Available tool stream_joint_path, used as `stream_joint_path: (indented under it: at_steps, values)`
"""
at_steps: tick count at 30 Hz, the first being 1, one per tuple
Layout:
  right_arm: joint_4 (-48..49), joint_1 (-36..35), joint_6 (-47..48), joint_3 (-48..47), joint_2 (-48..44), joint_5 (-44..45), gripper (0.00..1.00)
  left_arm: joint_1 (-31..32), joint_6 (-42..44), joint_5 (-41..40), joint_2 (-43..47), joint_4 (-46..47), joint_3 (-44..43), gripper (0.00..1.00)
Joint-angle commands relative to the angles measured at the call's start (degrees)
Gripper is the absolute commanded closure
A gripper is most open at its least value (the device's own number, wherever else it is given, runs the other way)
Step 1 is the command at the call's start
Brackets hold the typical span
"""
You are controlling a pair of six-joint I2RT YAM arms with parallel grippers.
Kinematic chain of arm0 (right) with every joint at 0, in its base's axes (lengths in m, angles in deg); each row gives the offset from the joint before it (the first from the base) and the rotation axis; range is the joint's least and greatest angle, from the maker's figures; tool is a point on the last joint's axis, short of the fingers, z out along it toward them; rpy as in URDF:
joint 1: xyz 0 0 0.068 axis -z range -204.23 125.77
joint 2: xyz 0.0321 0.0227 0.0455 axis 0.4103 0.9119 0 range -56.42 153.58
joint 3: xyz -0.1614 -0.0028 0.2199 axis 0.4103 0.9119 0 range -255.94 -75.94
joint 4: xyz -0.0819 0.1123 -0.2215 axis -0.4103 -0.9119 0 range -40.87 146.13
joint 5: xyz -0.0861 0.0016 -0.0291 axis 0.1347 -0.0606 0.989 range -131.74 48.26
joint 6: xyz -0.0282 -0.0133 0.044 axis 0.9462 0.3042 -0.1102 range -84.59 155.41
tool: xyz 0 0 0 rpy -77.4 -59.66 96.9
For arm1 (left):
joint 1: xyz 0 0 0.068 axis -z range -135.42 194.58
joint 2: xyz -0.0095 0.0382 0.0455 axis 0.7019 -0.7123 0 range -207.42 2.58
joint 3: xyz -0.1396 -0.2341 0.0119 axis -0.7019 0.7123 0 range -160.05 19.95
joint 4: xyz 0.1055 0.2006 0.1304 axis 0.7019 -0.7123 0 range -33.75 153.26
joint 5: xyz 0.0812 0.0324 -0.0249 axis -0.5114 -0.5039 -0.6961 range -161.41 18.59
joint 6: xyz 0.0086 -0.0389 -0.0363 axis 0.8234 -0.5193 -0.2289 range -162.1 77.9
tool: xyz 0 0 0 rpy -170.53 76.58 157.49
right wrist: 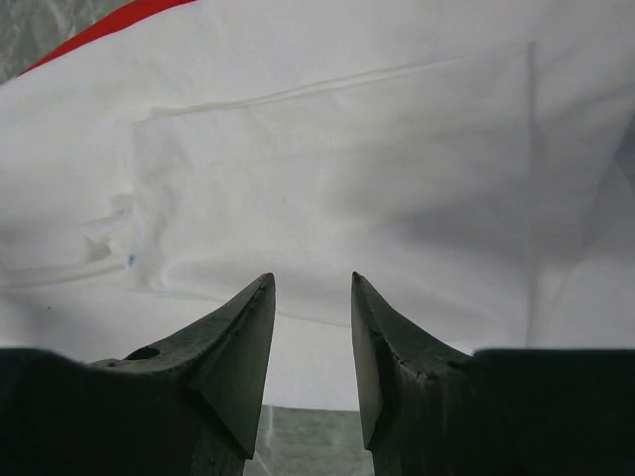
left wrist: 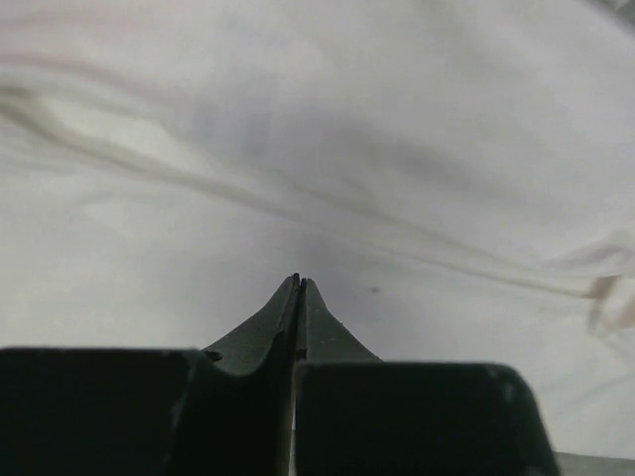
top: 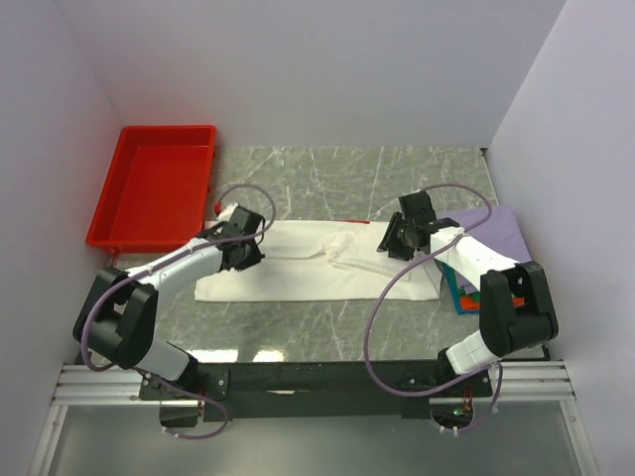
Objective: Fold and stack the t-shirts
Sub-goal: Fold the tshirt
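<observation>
A large white t-shirt (top: 308, 270) lies on the table as a long folded strip, with a sliver of its red print (top: 353, 222) at the far edge. My left gripper (top: 243, 260) hovers over the strip's left part, jaws shut tip to tip with nothing between them (left wrist: 299, 281); only white cloth (left wrist: 347, 149) fills that view. My right gripper (top: 389, 244) is over the strip's right part, open and empty (right wrist: 313, 283), above the white shirt (right wrist: 347, 149). Folded lavender (top: 501, 233), teal and orange t-shirts (top: 462, 294) are stacked at the right, under the right arm.
A red plastic tray (top: 159, 183) sits at the back left, beside the left wall. White walls close in the left, back and right sides. Grey marbled table (top: 337, 178) shows behind and in front of the shirt.
</observation>
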Motion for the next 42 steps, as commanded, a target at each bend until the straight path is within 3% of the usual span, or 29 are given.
stream_joint_path:
  at_steps: [1,9,18,24,31,37,42]
  values:
    - [2.6,1.8,-0.7,0.6,0.1,1.2,0.56,1.7,-1.5,-2.0,1.6,1.1,4.7,0.94]
    - [3.5,6.0,0.6,0.4,7.8,1.8,0.56,7.4,-2.6,-5.6,-2.1,2.1,8.3,0.96]
    - [-2.8,6.9,3.7,-12.3,19.0,5.0,0.56,13.1,-3.7,-4.6,-5.3,0.5,8.6,0.98]
    - [-10.0,6.7,6.8,-28.3,29.3,5.2,0.57,18.5,-6.6,-0.1,-4.2,0.4,8.3,0.99]
    - [-19.0,3.3,10.5,-50.8,41.3,5.0,0.57,29.7,-14.0,4.7,-10.5,2.3,4.4,0.99]
    - [-24.9,-1.7,14.1,-69.0,51.9,4.1,0.56,40.2,-17.9,6.5,-20.0,2.8,-6.4,0.99]
    - [-26.2,-4.7,16.8,-78.2,57.8,0.3,0.53,42.5,-18.9,7.4,-22.0,3.3,-10.9,0.98]
